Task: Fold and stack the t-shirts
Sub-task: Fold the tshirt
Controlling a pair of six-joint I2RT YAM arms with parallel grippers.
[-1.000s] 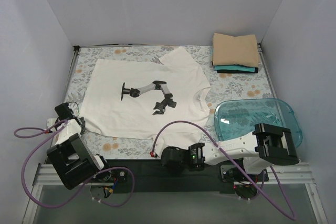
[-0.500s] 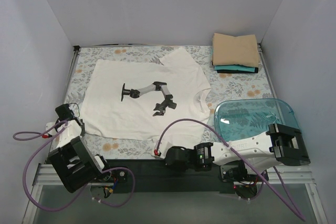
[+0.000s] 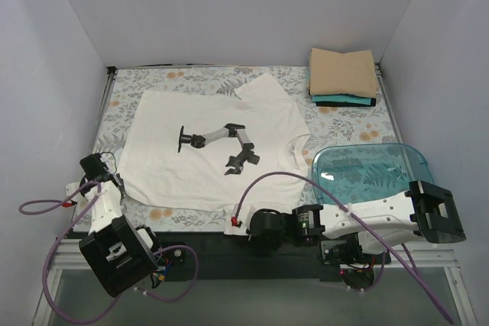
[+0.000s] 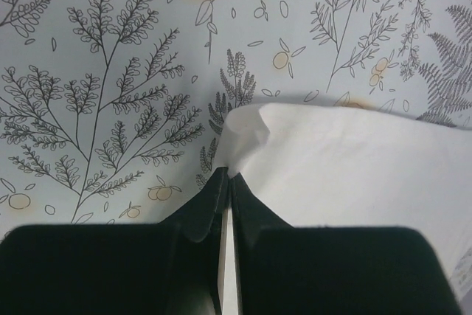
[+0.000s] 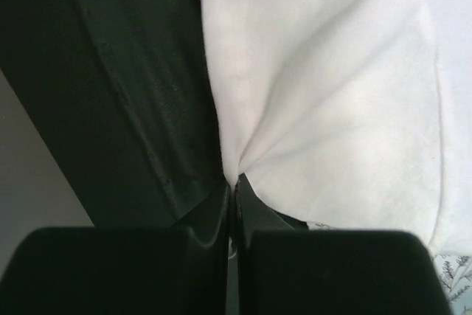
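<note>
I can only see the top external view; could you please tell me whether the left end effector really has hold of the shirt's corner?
Observer: Yes. The left wrist view shows the left end effector shut on a corner of the off-white t-shirt, with a sliver of cloth showing in the pinch.
Operator: Thank you. And the right one, please?
Observer: The right end effector is shut on the same shirt, and creases fan out from the pinch.

L arm (image 3: 107, 211) & R arm (image 3: 374, 211): white links, black joints/wrist blocks, purple cables (image 3: 275, 176), black fingers (image 4: 206, 212).
</note>
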